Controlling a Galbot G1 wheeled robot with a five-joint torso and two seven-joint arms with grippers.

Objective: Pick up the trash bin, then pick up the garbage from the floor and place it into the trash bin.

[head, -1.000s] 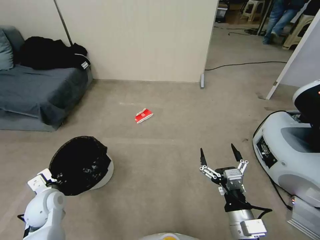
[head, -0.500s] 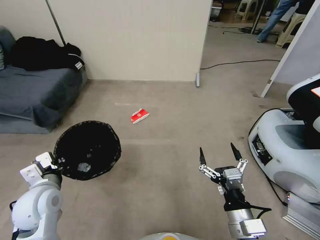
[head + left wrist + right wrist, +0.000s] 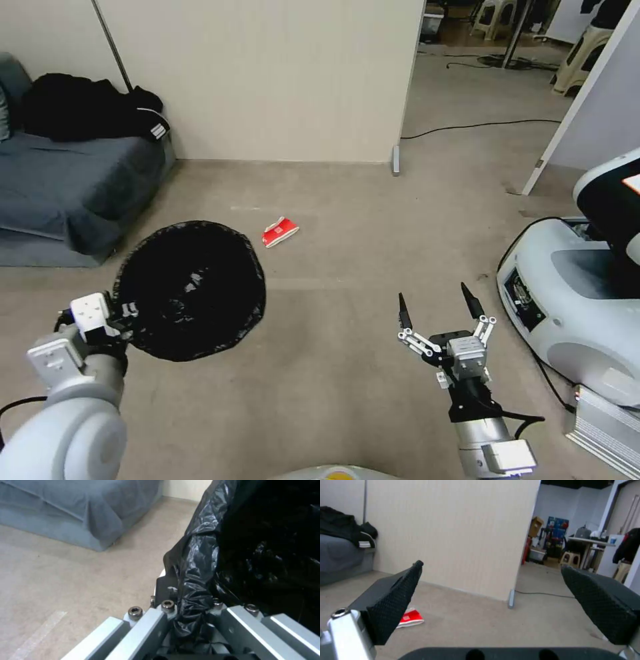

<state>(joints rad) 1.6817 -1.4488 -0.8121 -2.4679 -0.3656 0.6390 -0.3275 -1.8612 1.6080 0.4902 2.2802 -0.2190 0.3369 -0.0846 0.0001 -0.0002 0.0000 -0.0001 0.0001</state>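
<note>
While the left gripper (image 3: 115, 319) pinches the black-lined rim of the trash bin (image 3: 190, 290), holding it off the carpet, the right gripper (image 3: 437, 307) hangs spread; the red-and-white carton (image 3: 280, 232) lies beyond, mid-floor.

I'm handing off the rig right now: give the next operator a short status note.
Left gripper: shut on the trash bin at its bag-lined rim, bin held off the floor.
Right gripper: open, holding nothing, hovering over bare carpet.
Garbage: a red-and-white carton lies on the floor, just past the bin, near the wall.
Done: bin picked up.
Left: pick up the carton and drop it into the bin.
</note>
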